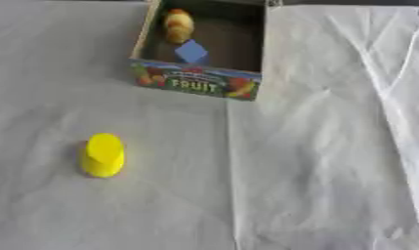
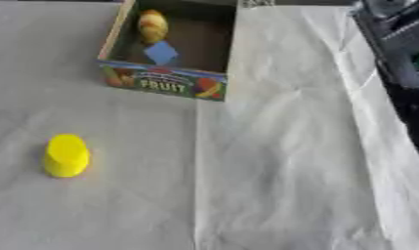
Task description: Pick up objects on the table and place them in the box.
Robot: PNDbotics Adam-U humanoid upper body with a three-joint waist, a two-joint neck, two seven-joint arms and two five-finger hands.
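The yellow object (image 1: 102, 155) is seen upright on the white-covered surface (image 1: 315, 171), well apart from the box (image 1: 199, 80), which stands at the far side with "FRUIT" printed on its near wall. Inside the box a blue block (image 1: 191, 51) and a yellow-orange item (image 1: 179, 24) are seen. Nothing lies between the yellow object and the box. At the right edge of the right eye view a dark robot arm (image 2: 400, 49) is visible; no robot hand is shown, so its state cannot be told, nor can the object's place relative to it.
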